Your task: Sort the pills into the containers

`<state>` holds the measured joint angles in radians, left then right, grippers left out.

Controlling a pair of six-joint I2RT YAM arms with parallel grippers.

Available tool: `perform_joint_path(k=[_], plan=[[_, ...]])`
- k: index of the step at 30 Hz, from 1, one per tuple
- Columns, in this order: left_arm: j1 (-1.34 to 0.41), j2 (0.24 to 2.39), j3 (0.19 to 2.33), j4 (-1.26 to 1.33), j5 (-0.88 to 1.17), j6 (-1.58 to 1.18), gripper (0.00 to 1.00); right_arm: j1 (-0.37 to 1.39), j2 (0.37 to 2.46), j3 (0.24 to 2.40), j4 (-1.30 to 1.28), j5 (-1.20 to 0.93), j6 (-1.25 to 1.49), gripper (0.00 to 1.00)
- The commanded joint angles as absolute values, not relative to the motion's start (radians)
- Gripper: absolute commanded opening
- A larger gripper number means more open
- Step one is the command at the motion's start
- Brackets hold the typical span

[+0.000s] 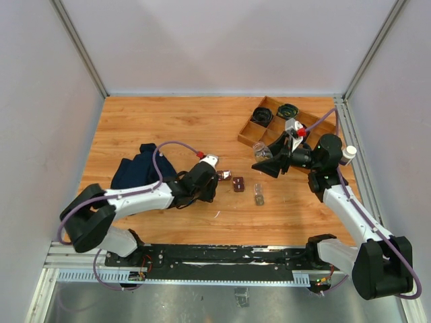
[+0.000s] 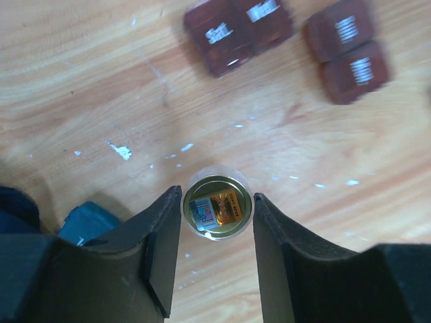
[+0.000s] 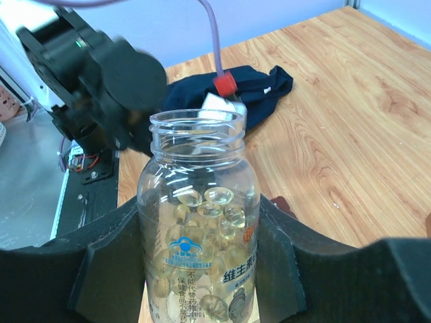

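Two small dark-brown containers (image 1: 224,176) (image 1: 238,183) sit on the table centre; in the left wrist view they (image 2: 237,30) (image 2: 347,48) lie beyond my fingertips, pale marks up. My left gripper (image 1: 214,180) (image 2: 217,208) points down with its jaws closed against a small clear vial (image 2: 217,204) standing upright, a label showing through its bottom. My right gripper (image 1: 269,160) (image 3: 199,208) is shut on an uncapped clear pill bottle (image 1: 262,151) (image 3: 195,256) half full of yellow softgels, held above the table to the right of the containers.
A wooden divided tray (image 1: 269,131) with black coils stands at the back right. A dark blue cloth (image 1: 141,168) (image 3: 262,87) lies at the left. Another small clear bottle (image 1: 258,194) lies on its side near the containers. A white cap (image 1: 349,152) sits by the right edge.
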<state>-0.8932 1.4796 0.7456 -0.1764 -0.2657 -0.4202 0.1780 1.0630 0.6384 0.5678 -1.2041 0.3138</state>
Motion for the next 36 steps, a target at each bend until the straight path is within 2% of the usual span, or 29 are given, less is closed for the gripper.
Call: perform_joint_path(k=[1, 5, 10, 16, 24, 36], plan=[[-0.897, 1.269, 0.673, -0.028, -0.131, -0.446, 0.28, 0.162, 1.044, 0.679, 0.447, -1.275, 0.172, 0.01], [-0.858, 1.057, 0.551, 0.168, 0.047, -0.519, 0.27, 0.163, 1.034, 0.736, 0.245, -1.323, 0.016, 0.01], [-0.723, 0.878, 0.445, 0.435, 0.346, -0.687, 0.26, 0.184, 1.027, 0.815, -0.035, -1.347, -0.241, 0.01], [-0.672, 0.954, 0.448, 0.729, 0.56, -0.888, 0.25, 0.289, 1.027, 0.85, -0.201, -1.239, -0.422, 0.01], [-0.672, 1.067, 0.51, 0.774, 0.559, -0.902, 0.25, 0.42, 1.038, 0.878, -0.305, -1.025, -0.534, 0.01], [-0.677, 1.101, 0.518, 0.772, 0.529, -0.902, 0.25, 0.523, 1.074, 0.904, -0.353, -0.916, -0.59, 0.01]])
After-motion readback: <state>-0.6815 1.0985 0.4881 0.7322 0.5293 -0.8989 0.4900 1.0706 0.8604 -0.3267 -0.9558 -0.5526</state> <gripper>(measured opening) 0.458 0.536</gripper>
